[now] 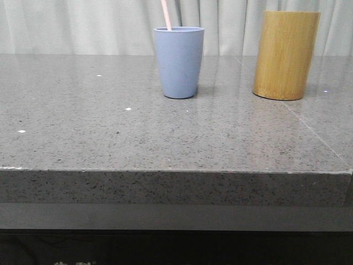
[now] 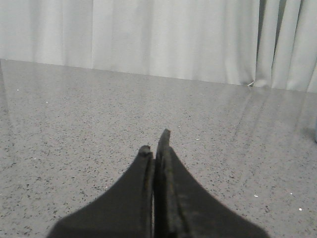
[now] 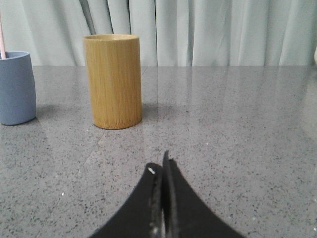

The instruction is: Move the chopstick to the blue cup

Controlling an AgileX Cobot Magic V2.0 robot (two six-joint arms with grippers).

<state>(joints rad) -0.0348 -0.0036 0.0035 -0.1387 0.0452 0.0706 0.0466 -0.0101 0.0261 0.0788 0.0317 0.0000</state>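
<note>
Both grippers, left (image 2: 156,144) and right (image 3: 159,166), pressed together, well apart from chopstick (image 1: 166,15) in blue cup (image 1: 178,63).

2 matte black pincers (image 2: 154,151) (image 3: 159,167), tapered pointed fingers

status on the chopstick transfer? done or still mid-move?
Looks done: the chopstick stands in the blue cup, leaning against its rim, with the bamboo holder standing apart to the side. Nothing is in hand: the left gripper and right gripper both have their fingers pressed together, empty, low over bare table. Nothing visible is left to move.
</note>
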